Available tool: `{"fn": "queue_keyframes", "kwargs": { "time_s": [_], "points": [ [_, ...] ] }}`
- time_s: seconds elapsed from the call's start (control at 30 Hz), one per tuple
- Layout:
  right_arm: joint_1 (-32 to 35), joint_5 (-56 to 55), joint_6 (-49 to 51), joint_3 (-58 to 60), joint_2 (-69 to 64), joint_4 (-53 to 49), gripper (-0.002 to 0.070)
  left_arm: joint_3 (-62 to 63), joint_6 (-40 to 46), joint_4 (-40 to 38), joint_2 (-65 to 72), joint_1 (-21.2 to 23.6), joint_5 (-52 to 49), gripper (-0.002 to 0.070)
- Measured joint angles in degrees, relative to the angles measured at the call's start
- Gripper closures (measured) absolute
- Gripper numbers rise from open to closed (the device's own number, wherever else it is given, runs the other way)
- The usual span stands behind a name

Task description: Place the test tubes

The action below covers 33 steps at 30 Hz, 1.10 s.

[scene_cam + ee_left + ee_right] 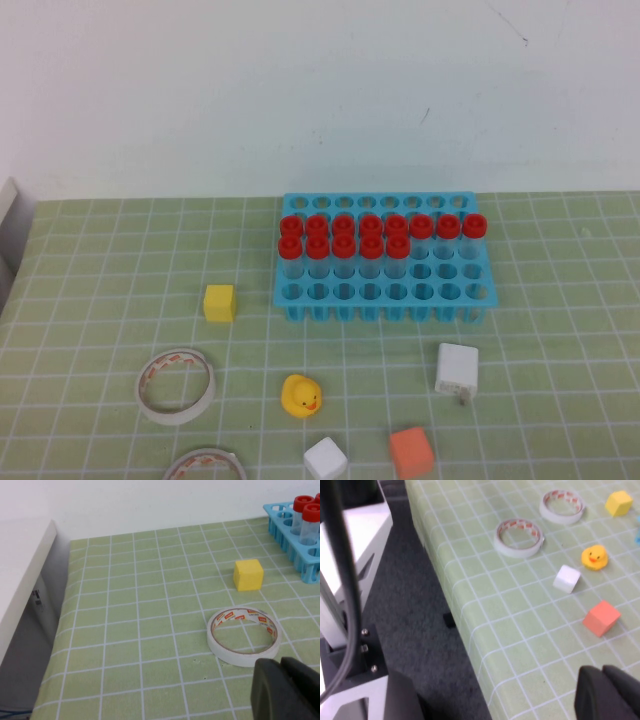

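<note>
Since neither arm shows in the high view, both are judged parked at the near side of the table (90, 300).

Left gripper (281, 666): jaws together, nothing between them, low over the mat. Just ahead of these jaws lies a tape roll (243, 636). Beyond it sits a yellow block (248, 574), and further ahead and off to one side is a corner of the blue rack (308, 566). A second tape roll (205, 464) lies at the near table edge.

Moving right across the table: duck (300, 396), white block (325, 458), orange block (411, 451), white plug (456, 368). All are apart from one another and short of the rack.

Test tubes (343, 236): thirteen red-capped tubes counted, all upright in the rack. Eight fill one row toward the back, and five stand in the next row forward, counted from the rack's left end. No loose tube is seen in any view.

Right gripper (602, 674): jaws together, empty, at the table's near edge. The orange block is nearest ahead of them, then the white block and the duck, with both tape rolls and the yellow block farthest off.

Assessment: no tube is in hand and none waits outside the rack. The step is therefore either a pause before another tube is supplied or the placing is finished; which one cannot be settled.

If a further tube comes, a gripper must part its jaws and take the tube below the cap. It must then hold the tube upright and lower it into the sixth hole of the part-filled row, clear of the neighbouring caps.
</note>
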<state>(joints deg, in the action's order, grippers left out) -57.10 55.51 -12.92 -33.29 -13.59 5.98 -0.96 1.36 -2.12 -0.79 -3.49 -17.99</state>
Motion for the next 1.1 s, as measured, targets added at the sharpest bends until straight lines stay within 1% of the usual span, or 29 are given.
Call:
{"fn": "queue_keyframes", "kwargs": {
  "time_s": [0.07,0.13,0.27,0.37,0.47,0.53,0.63,0.73,0.8,0.87,1.0,1.1],
  "points": [
    [0.53,0.00,0.00,0.00,1.07,0.00,0.0678,0.00,0.00,0.00,0.00,0.00,0.00,0.0675],
    [2.57,0.21,0.00,0.00,1.80,-0.09,0.0678,0.00,0.00,0.00,0.00,0.00,0.00,0.0675],
    [10.10,0.21,0.00,0.00,1.88,-0.20,0.0678,0.00,0.00,0.00,0.00,0.00,0.00,0.0675],
    [18.94,-0.87,-0.87,0.00,1.94,-0.62,0.0678,0.00,0.00,0.00,0.00,0.00,0.00,0.0675],
    [30.39,-6.45,-1.96,0.91,2.26,-0.64,0.0678,0.00,0.00,0.00,0.00,0.00,0.00,0.0675],
    [38.25,-12.31,-2.20,2.73,2.38,-0.55,0.0678,0.00,0.00,0.00,0.00,0.00,0.00,0.0675],
    [47.93,-20.54,-2.20,6.91,2.38,0.33,0.0678,0.00,0.00,0.00,0.00,0.00,0.00,0.0675],
    [55.14,-26.89,-2.20,12.00,2.38,0.83,0.0678,0.00,0.00,0.00,0.00,0.00,0.00,0.0675],
    [58.38,-29.73,-2.20,15.65,2.38,0.83,0.0678,0.00,0.00,0.00,0.00,0.00,0.00,0.0675],
    [60.23,-32.15,-2.20,18.84,2.56,0.83,0.0678,0.00,0.00,0.00,0.00,0.00,0.00,0.0675],
    [61.22,-33.30,-2.20,23.27,6.11,0.86,0.0678,0.00,0.00,0.00,0.00,0.00,0.00,0.0675],
    [61.22,-33.41,-2.20,26.08,11.48,0.86,0.0678,0.00,0.00,0.00,0.00,0.00,0.00,0.0675]
  ]
}}
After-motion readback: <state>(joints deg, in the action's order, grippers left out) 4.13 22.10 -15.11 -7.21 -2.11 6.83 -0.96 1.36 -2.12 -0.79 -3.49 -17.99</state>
